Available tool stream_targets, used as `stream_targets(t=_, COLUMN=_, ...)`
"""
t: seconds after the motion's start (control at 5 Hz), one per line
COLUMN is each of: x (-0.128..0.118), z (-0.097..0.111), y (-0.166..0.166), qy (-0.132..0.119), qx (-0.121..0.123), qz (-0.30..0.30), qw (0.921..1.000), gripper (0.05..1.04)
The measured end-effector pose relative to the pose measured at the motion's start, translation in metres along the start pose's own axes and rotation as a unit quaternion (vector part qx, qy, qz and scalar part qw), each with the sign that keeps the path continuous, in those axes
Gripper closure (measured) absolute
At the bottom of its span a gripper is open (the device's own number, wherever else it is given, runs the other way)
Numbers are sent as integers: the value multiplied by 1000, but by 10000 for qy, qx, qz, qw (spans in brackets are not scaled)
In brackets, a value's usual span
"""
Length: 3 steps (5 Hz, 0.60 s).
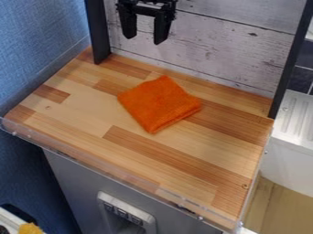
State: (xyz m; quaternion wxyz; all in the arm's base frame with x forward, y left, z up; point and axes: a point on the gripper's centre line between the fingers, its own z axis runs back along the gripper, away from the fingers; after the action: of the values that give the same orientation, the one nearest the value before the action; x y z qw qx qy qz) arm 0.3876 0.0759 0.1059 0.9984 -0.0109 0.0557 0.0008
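The black gripper [145, 40] hangs at the top of the view, left of centre, with its two fingers spread apart and nothing between them. Below it, separated by a stretch of wood, an orange cloth [159, 103] lies folded into a rough square on the wooden counter [79, 107]. The cloth sits a little behind the counter's middle and is not touched by the gripper.
A pale plank wall [226, 50] closes the back, between a dark post [98, 32] at left and another [287, 64] at right. A clear low strip [116, 172] edges the front. A white ribbed unit [296, 119] stands at right.
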Motion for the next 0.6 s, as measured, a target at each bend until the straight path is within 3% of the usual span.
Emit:
stream_targets(t=0.4, x=-4, z=-16, y=-12, qy=-54, qx=7, qz=-908, qw=9959, gripper=87)
stream_targets(t=0.6, x=-14, z=-8, y=-16, qy=-351, qx=135, qz=-1580, qw=9867, gripper=87)
